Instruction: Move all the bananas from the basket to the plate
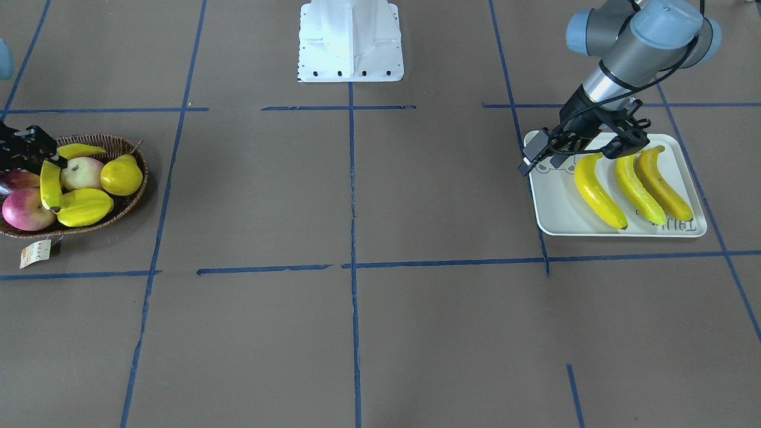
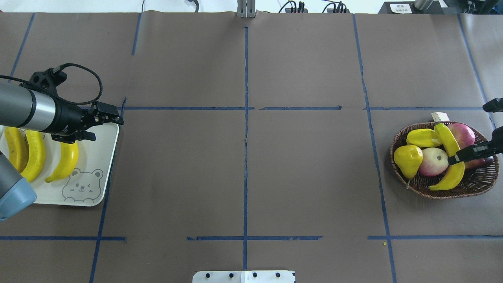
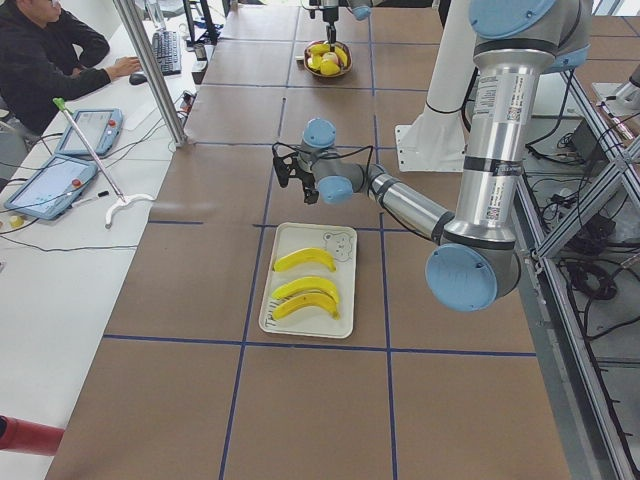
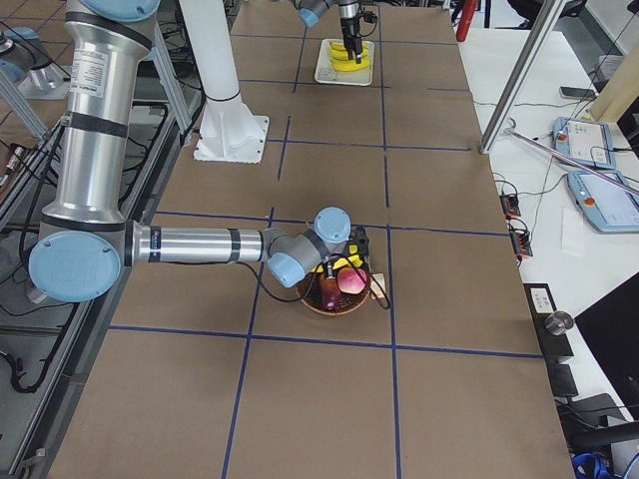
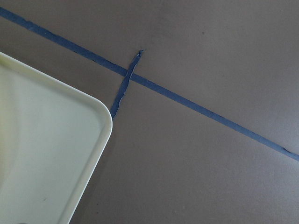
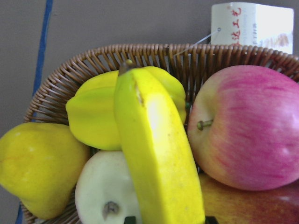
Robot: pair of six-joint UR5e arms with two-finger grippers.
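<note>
Gloss suggests the last banana [image 2: 447, 140], lying across other fruit [image 2: 432, 162] in the basket [image 2: 481, 184], is light, stiff and slippery, best pinched mid-length, where the right gripper [image 2: 459, 158] sits, closure unclear; the left gripper [image 2: 105, 127] hangs spread and empty at a corner of the plate [image 2: 106, 157].

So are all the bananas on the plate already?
No, three bananas lie on the plate, but one banana is in the basket.
</note>
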